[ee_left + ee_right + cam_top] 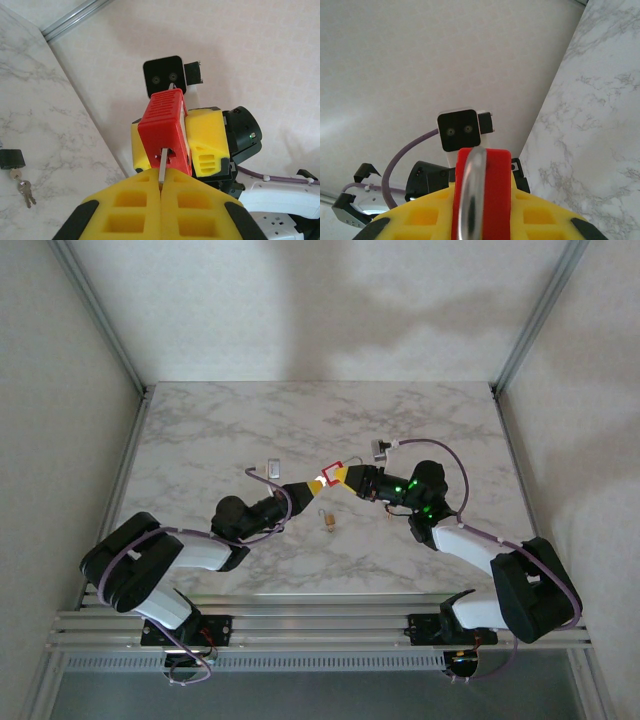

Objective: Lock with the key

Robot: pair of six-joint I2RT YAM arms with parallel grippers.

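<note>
Left wrist view, nearest first: the left gripper (161, 181) has its 2 yellow fingers pressed together on the bow of the key (162, 167), with no gap visible between the pads. The thin silver blade runs straight up from the fingertips into the keyway on the bottom face of the red padlock (162, 122).

Just behind, the right gripper (172, 145) clamps the padlock body from both flanks, 1 yellow finger on each side, holding it up off the table. From the right wrist the same grip (480, 210) shows the red body wedged between the pads, with the silver shackle (471, 200) arching toward the lens. Whether the shackle is seated home I cannot tell.

From above, both arms meet over the middle of the marble table (200, 430), the padlock (331, 471) bridging their fingertips.

Step in hand, as I judge it: the key is inserted and pinched, and turning has yet to come. The next move calls for a wrist roll of the left arm about the blade's own axis while the right grip resists the twist. Any sideways pull could bend the blade or drag it out.

Farther off, a black padlock (12, 158) with keys hanging from it lies on the marble
</note>
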